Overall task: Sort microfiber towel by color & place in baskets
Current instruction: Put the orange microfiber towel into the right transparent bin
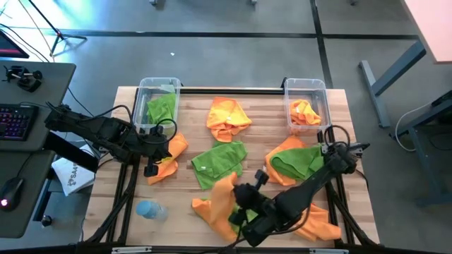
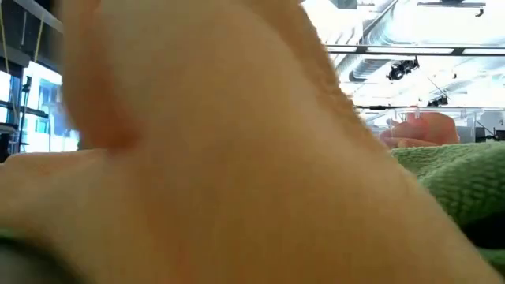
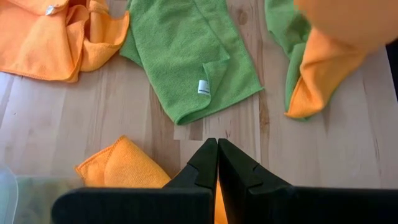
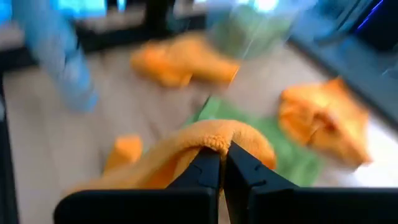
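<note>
Right end effector (image 4: pixel 221 163): pinched shut on a raised fold of an orange towel (image 4: pixel 205 140), at the table (image 1: pixel 191 106) edge nearest the blue bottle (image 1: pixel 150 209).
Left end effector (image 3: pixel 217 163): closed, empty, beside the left basket (image 1: pixel 158 86).
Towel handling: probably light, soft and floppy; it should drape, so a bunched ridge is the best hold.
Destination: right basket (image 1: pixel 305 86), across the table from the bottle, holds orange; left holds green.
Loose towels: scattered between the baskets and the bottle.

2 baskets (image 1: pixel 157 88) at table (image 1: pixel 191 99) rear corners; towels (image 1: pixel 219 164) between.
</note>
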Robot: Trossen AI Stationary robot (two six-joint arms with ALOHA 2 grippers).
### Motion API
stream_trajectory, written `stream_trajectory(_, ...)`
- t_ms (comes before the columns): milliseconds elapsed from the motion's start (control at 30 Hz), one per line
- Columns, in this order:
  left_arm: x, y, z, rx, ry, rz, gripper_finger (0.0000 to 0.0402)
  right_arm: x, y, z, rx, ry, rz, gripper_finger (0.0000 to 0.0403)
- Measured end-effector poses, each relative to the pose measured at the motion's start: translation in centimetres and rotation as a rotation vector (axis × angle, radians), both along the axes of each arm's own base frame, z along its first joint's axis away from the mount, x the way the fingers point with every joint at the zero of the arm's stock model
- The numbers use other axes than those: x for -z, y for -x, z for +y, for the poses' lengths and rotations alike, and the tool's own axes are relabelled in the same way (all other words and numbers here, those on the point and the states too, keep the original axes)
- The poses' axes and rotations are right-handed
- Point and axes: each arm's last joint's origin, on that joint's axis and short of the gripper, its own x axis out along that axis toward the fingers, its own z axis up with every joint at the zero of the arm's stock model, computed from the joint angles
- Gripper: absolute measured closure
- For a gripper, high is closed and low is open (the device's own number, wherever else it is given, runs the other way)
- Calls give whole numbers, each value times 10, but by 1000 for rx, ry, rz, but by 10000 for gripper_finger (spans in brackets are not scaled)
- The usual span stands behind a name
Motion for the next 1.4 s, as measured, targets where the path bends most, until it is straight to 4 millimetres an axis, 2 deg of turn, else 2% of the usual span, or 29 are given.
stream_trajectory(300, 0, 0, 0, 0, 0, 0, 401, -52, 27, -15, 180, 243, -319, 403)
stream_trajectory(500, 0, 0, 0, 0, 0, 0, 401, -62, 31, -22, 270, 362, -408, 403)
stream_trajectory(767, 0, 0, 0, 20, -14, 0, 401, -66, 19, -31, 364, 246, -536, 403)
stream_trajectory(933, 0, 0, 0, 19, -22, -2, 401, -75, 17, -41, 390, 245, -540, 403)
stream_trajectory(1133, 0, 0, 0, 24, -26, -2, 401, -93, 23, -68, 426, 214, -539, 403)
stream_trajectory(1267, 0, 0, 0, 24, -26, -3, 401, -106, 36, -102, 470, 101, -541, 403)
stream_trajectory(1400, 0, 0, 0, 24, -26, -3, 401, -112, 56, -132, 532, 90, -505, 403)
